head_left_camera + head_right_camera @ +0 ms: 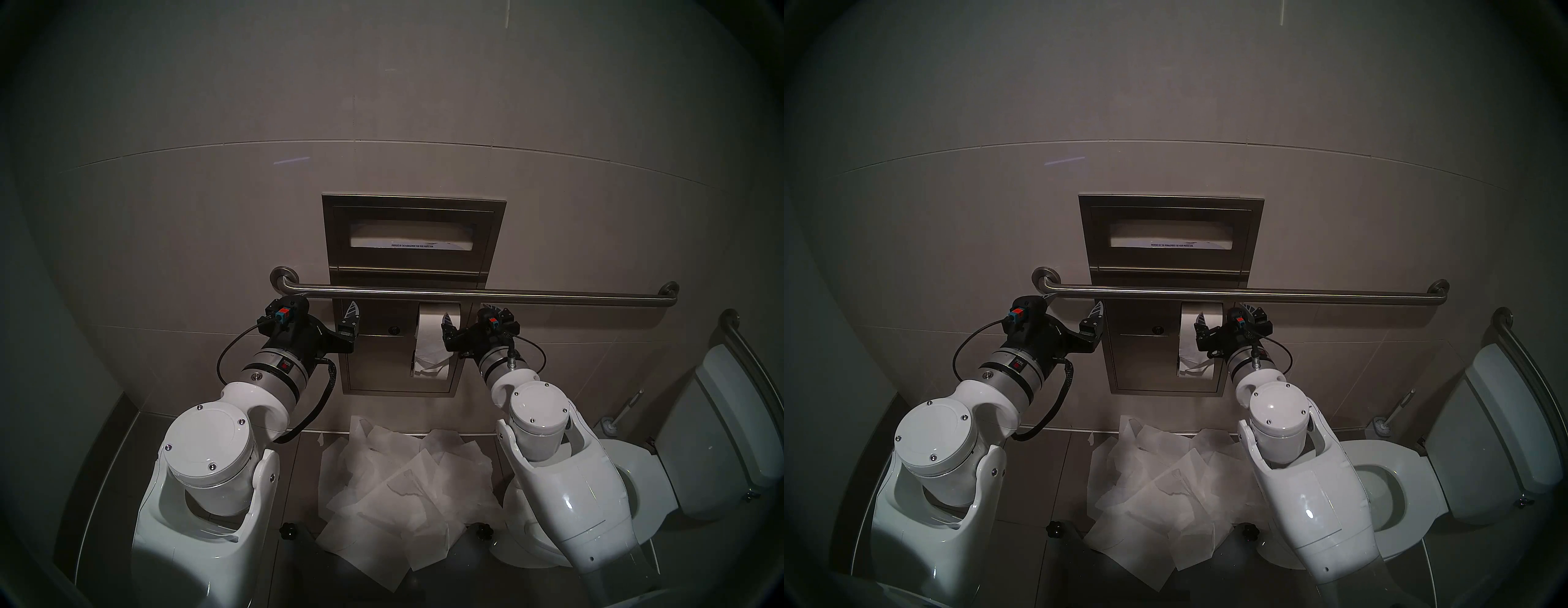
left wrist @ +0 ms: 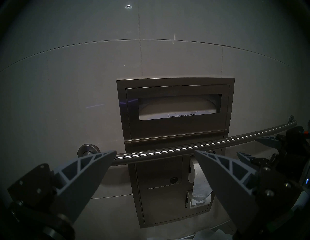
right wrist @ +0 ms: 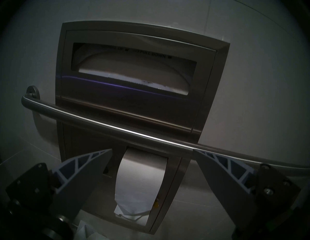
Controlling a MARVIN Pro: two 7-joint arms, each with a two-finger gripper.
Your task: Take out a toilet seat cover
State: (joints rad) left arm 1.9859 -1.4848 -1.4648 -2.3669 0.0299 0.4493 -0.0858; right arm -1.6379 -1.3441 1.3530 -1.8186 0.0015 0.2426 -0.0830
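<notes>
White folded toilet seat covers [image 1: 407,241] sit inside the slot of the steel wall dispenser [image 1: 335,237]; they also show in the left wrist view [image 2: 176,109] and the right wrist view [image 3: 127,73]. No single sheet hangs out of the slot. My left gripper [image 1: 329,303] is open and empty, below the slot at the dispenser's left edge, just under the grab bar [image 1: 551,294]. My right gripper [image 1: 466,312] is open and empty at the dispenser's right edge, in front of the toilet paper roll [image 1: 437,339].
A heap of white sheets [image 1: 403,488] lies on the floor between my arms. The toilet [image 1: 636,467] stands at the right with a brush [image 1: 619,416] beside it and a second grab bar [image 1: 746,352] behind it. The horizontal bar crosses in front of the dispenser.
</notes>
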